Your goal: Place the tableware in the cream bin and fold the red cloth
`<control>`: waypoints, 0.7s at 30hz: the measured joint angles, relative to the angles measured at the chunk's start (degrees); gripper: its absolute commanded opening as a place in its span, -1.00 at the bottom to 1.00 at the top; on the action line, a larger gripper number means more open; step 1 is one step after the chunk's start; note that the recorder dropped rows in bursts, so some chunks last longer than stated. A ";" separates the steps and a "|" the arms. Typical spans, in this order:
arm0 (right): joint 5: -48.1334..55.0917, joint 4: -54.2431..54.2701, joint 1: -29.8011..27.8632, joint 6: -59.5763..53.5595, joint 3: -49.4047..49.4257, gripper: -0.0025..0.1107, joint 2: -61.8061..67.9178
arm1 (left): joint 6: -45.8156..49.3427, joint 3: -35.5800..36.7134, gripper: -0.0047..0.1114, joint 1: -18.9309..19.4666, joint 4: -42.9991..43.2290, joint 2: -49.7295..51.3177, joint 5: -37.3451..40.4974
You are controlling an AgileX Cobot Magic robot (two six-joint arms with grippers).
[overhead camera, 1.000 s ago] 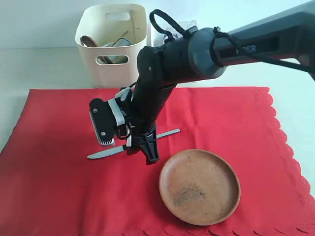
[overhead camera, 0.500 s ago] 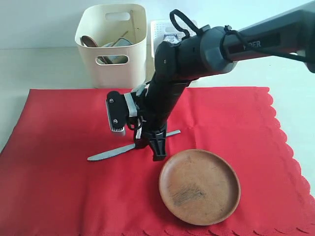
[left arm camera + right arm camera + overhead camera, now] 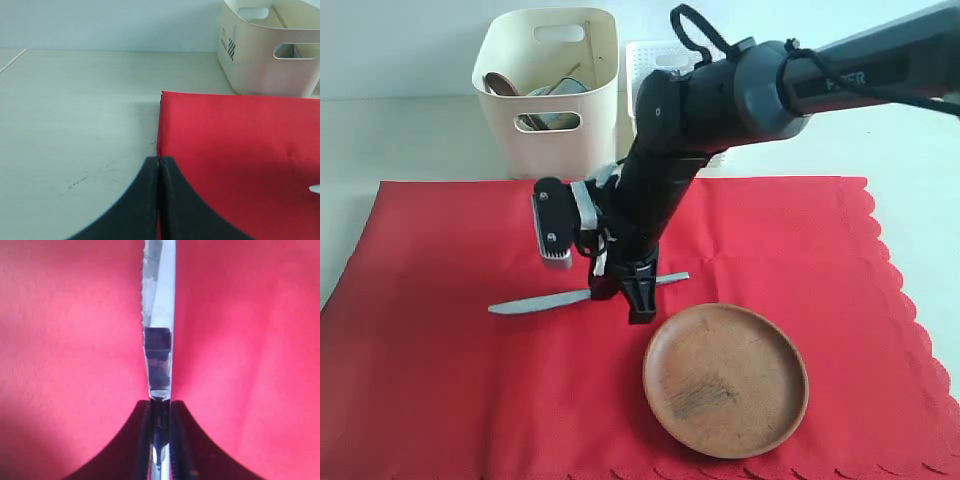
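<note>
A metal table knife [image 3: 535, 302] lies across the red cloth [image 3: 440, 380], its blade pointing left. My right gripper [image 3: 625, 293] is shut on the knife near its middle; the right wrist view shows the blade [image 3: 159, 315] running out from between the pinched jaws of my right gripper [image 3: 160, 402]. A round brown plate [image 3: 725, 380] rests on the cloth just right of the gripper. The cream bin [image 3: 550, 90] stands behind the cloth with tableware inside. My left gripper [image 3: 159, 161] is shut on nothing, hovering at the cloth's [image 3: 240, 150] left edge.
A white lattice basket [image 3: 655, 60] stands behind the right arm, beside the cream bin [image 3: 270, 50]. Pale tabletop [image 3: 75, 110] stretches left of the cloth. The cloth's scalloped right edge [image 3: 905, 290] lies near the table's right side.
The right gripper slid right along the knife and closed on it. The knife's blade end has lifted and swung slightly upward at the left.
</note>
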 measured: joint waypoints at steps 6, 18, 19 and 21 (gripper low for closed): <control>-4.59 7.37 0.00 0.00 0.00 -0.96 -5.49 | 0.00 0.00 -0.92 0.00 0.00 0.00 0.00; -24.10 30.32 0.00 0.11 -2.85 -0.96 -10.48 | 0.00 0.00 -0.92 0.00 0.00 0.00 0.00; -25.31 32.28 0.00 0.11 -3.91 -0.96 -10.48 | 0.00 0.00 -0.92 0.00 0.00 0.00 0.00; -28.48 37.30 0.00 0.11 -6.36 -0.96 -9.84 | 0.00 0.00 -0.92 0.00 0.00 0.00 0.00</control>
